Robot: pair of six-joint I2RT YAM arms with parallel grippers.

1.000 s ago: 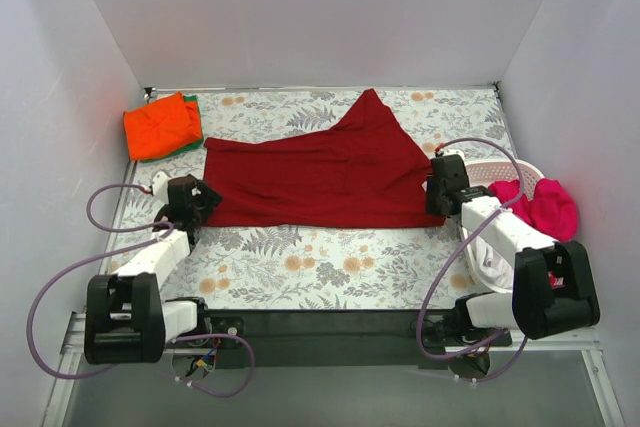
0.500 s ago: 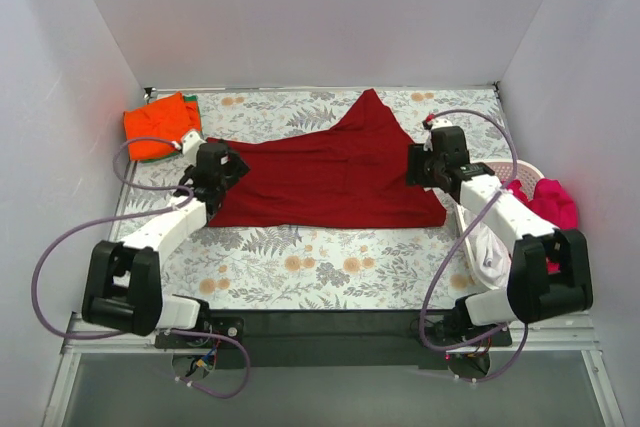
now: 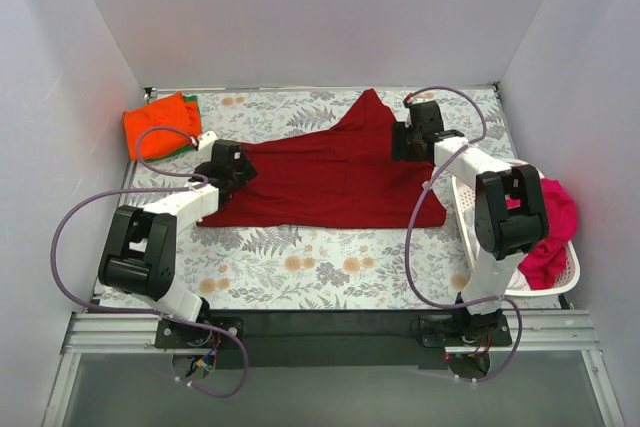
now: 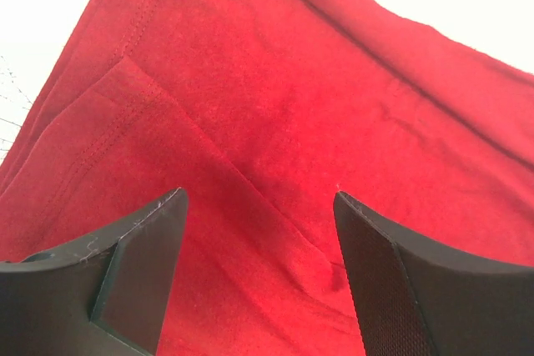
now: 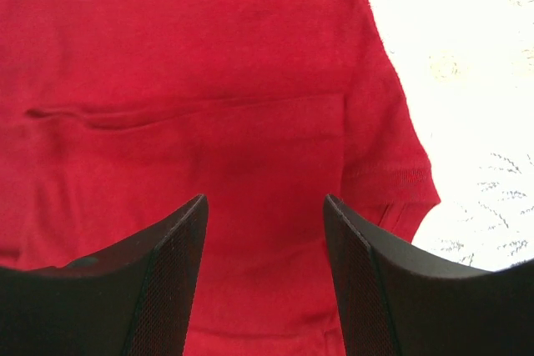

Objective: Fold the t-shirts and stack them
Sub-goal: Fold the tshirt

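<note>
Large dark crimson cloth t-shirt, laid out
Left gripper over one end, right gripper over the other — fingers of both spread apart.

Your left arm runs from the near-left corner of the surface up along its left edge, the left tool aimed rightward, fingers spread apart. Your right arm extends toward the far-right corner, the right tool aimed leftward and likewise spread.

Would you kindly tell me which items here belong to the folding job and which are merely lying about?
Job: crimson t-shirt, orange t-shirt, green t-shirt peeking beneath it, magenta t-shirt.
Lying about: white basket, floral table cover, purple cables.
</note>
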